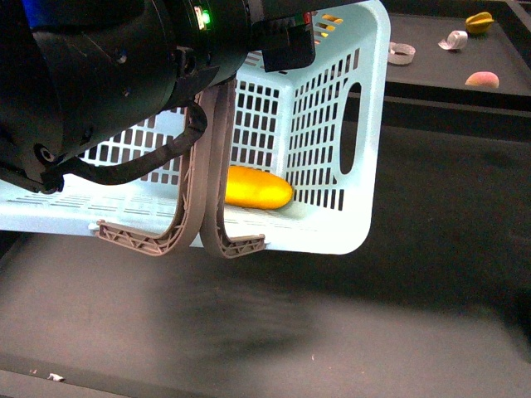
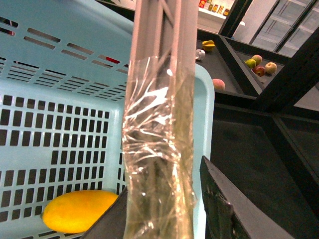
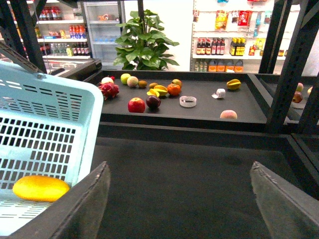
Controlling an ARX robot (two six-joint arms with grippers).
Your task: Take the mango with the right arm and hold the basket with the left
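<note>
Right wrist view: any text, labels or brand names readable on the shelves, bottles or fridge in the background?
No text reads legibly.
Shelf bottles: labels too small and blurred.
Hanging packets: print blurred.
Fridge: no readable sign.
Basket and mango: no markings visible.

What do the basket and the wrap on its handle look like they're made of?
The basket looks like moulded plastic, pale turquoise with a smooth, slightly shiny finish; the even slots and rounded rim suggest that. The handle looks like ribbed grey-brown plastic, wrapped in clear, glossy, crinkled tape, possibly film.
</note>
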